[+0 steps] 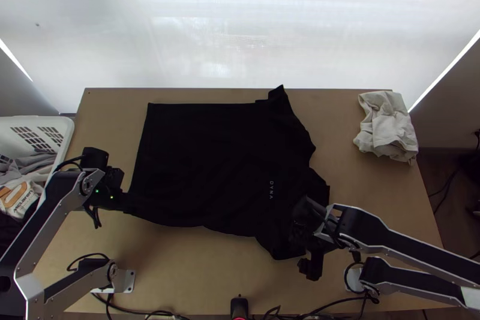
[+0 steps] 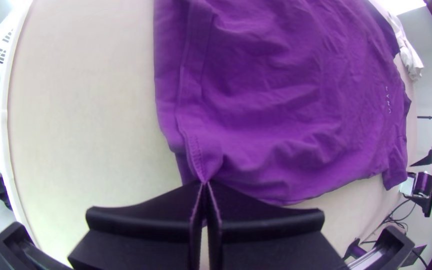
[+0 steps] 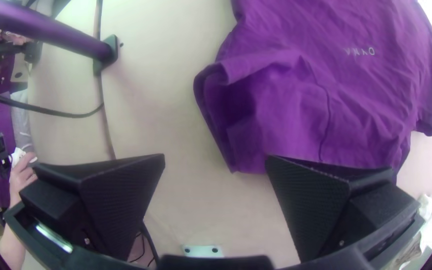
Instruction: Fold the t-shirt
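Note:
The t-shirt point(image 1: 210, 158) lies spread on the table, black from above and purple in the wrist views, its hem side toward the left and its collar side toward the right. At its near left corner is my left gripper point(image 1: 123, 200); in the left wrist view the left gripper point(image 2: 204, 187) is shut on the hem corner, which is pinched up slightly. Over the near sleeve stands my right gripper point(image 1: 305, 247). In the right wrist view the right gripper point(image 3: 215, 162) is open, one finger beside the sleeve point(image 3: 276, 115) and the other over bare table.
A crumpled light cloth point(image 1: 389, 126) lies at the table's far right corner. At the left edge stands a white basket point(image 1: 60, 128) holding clothes. Cables run along the near edge of the table point(image 1: 180, 284). A person's hand point(image 3: 21, 175) shows in the right wrist view.

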{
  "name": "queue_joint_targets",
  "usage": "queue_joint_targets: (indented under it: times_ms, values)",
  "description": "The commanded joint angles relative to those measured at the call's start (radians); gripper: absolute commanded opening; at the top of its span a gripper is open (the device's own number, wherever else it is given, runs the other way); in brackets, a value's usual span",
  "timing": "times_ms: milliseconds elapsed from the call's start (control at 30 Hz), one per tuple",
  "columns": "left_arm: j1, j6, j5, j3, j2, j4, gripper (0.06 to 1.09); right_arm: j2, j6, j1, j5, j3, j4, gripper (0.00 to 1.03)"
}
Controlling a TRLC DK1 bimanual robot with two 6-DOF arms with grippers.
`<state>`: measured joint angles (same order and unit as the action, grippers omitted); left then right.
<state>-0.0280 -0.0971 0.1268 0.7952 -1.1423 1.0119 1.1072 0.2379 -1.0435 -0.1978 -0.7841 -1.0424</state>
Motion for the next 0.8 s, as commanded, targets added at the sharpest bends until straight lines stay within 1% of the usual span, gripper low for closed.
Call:
queue_joint_targets:
  times_ms: [0, 100, 133, 167, 233, 267, 467, 567, 633, 700, 767]
  values:
    - [-0.009, 0.002, -0.003, -0.007, 0.012, 0.017, 0.09, -0.01, 0.018, -0.032, 0.024, 0.132, 0.114, 0.93]
    - [-0.01, 0.002, -0.003, -0.002, 0.001, 0.017, 0.09, -0.007, 0.011, -0.038, 0.023, 0.129, 0.127, 0.92]
    - [-0.01, 0.002, -0.003, 0.001, -0.004, 0.017, 0.09, -0.001, 0.012, -0.039, 0.023, 0.129, 0.128, 0.87]
    - [-0.01, 0.002, -0.003, 0.002, -0.01, 0.017, 0.09, 0.006, 0.017, -0.041, 0.023, 0.129, 0.128, 0.83]
    - [-0.01, 0.002, -0.003, 0.009, -0.019, 0.016, 0.09, 0.017, 0.02, -0.047, 0.023, 0.125, 0.131, 0.79]
    - [-0.01, 0.004, -0.003, 0.013, -0.025, 0.016, 0.09, 0.026, 0.02, -0.049, 0.023, 0.12, 0.133, 0.78]
    - [-0.01, 0.01, -0.003, 0.029, -0.042, 0.016, 0.09, 0.115, 0.02, -0.073, 0.023, 0.118, 0.143, 0.78]
    - [-0.01, 0.01, -0.003, 0.025, -0.042, 0.016, 0.09, 0.141, 0.021, -0.072, 0.026, 0.118, 0.183, 0.78]
    - [-0.01, 0.01, -0.003, 0.022, -0.042, 0.016, 0.09, 0.148, 0.023, -0.052, 0.028, 0.108, 0.225, 0.78]
    - [-0.01, 0.008, -0.003, 0.016, -0.04, 0.013, 0.09, 0.161, 0.029, -0.024, 0.032, 0.092, 0.237, 0.78]
    - [-0.01, 0.008, -0.003, 0.009, -0.04, 0.008, 0.09, 0.168, 0.035, 0.0, 0.041, 0.078, 0.251, 0.81]
